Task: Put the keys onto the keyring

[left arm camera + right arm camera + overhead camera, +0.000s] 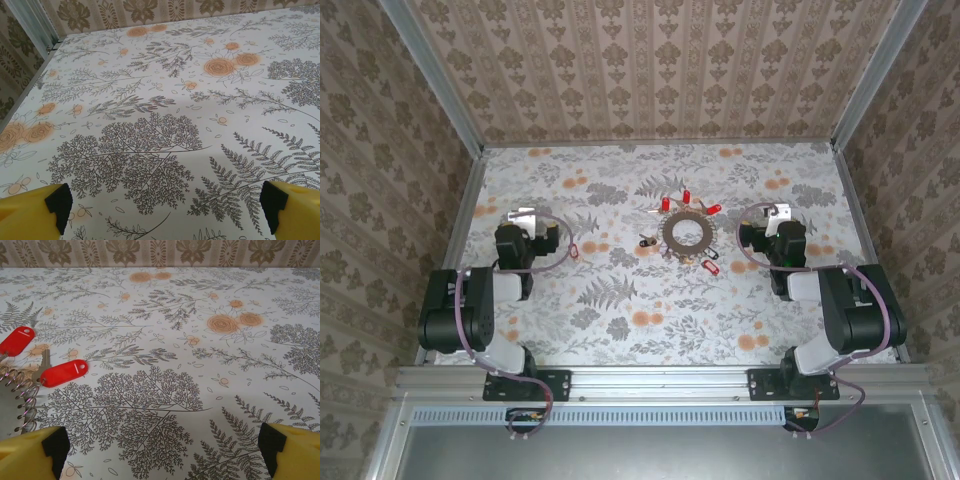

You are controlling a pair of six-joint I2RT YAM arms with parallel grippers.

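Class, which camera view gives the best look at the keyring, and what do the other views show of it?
The top external view: the whole keyring shows from above, hole included, keys scattered around it. The right wrist view catches a grey slice at the picture's left edge, with wire coils.

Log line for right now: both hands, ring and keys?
left hand open, empty | right hand open, empty | keyring flat on table | keys spread around it
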